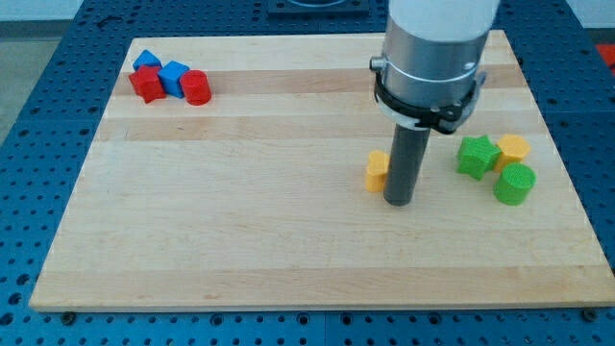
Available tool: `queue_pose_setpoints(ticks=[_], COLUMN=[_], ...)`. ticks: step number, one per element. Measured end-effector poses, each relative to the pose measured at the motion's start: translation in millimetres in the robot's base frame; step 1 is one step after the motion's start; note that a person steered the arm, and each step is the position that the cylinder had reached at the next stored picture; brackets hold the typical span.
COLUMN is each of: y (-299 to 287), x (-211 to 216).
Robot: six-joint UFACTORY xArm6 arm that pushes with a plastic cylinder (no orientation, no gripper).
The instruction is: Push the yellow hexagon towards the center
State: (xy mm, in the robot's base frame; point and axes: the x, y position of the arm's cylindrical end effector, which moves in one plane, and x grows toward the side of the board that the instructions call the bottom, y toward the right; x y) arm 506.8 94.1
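A yellow block (377, 170), partly hidden by the rod so its shape is unclear, sits right of the board's middle. My tip (399, 201) rests on the board, touching or nearly touching this block's right side. A second yellow block (513, 148), which looks like a hexagon, sits at the view's right, next to a green star-shaped block (477, 156) and a green cylinder (514, 184). My tip is well to the left of that group.
At the view's top left is a cluster: a red star-like block (147, 85), a red cylinder (196, 87), and two blue blocks (174, 75), (146, 61). The wooden board (240, 211) lies on a blue perforated table (29, 144).
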Motion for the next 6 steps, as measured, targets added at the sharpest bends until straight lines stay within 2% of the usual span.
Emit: queue_pose_setpoints(ticks=[1, 2, 4, 6], y=[30, 34, 19, 14], x=[25, 33, -17, -20])
